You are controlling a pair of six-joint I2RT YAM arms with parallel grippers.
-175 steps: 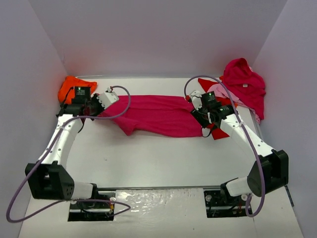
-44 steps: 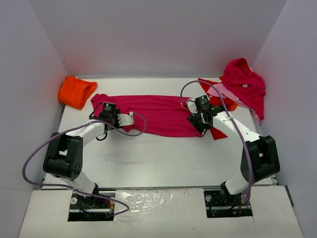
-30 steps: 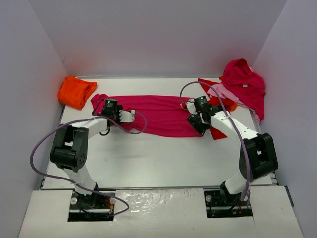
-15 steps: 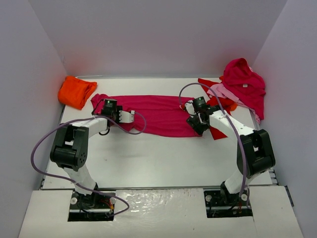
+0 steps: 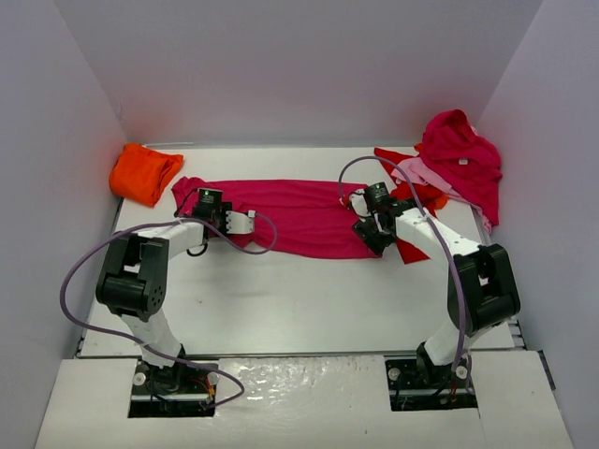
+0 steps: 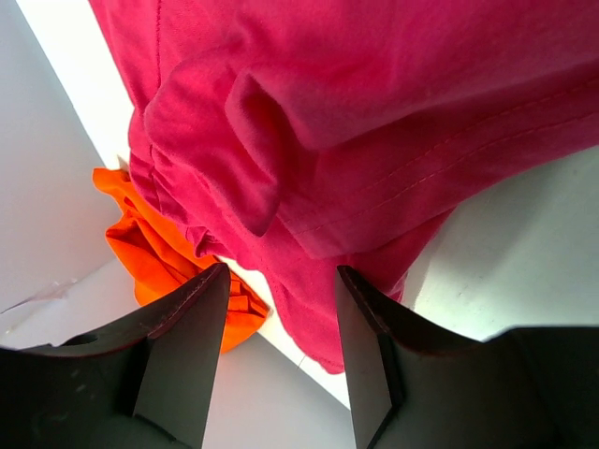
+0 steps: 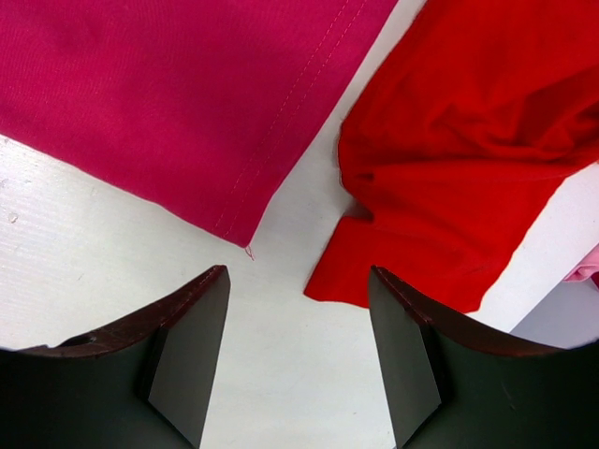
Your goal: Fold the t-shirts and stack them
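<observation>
A magenta t-shirt [image 5: 299, 215] lies stretched flat across the back half of the table. My left gripper [image 5: 204, 208] hangs over the shirt's left end, jaws open. In the left wrist view the bunched sleeve and hem [image 6: 374, 112] fill the frame above the left gripper [image 6: 281, 271]. My right gripper [image 5: 379, 241] stands open at the shirt's front right corner. The right wrist view shows that corner [image 7: 168, 94] and a bright red t-shirt [image 7: 468, 140] on either side of the right gripper [image 7: 298, 276], with bare table between the fingers.
A folded orange t-shirt [image 5: 143, 173] [image 6: 159, 253] sits in the back left corner. A crimson t-shirt [image 5: 463, 154] lies heaped on a light pink one [image 5: 418, 173] at the back right, with the red one [image 5: 412, 249] trailing forward. White walls enclose the table [image 5: 299, 299].
Since the oldest frame the magenta shirt has been drawn out to the left, its front bulge is gone and my left arm has folded back. Over the last second hardly anything moved.
</observation>
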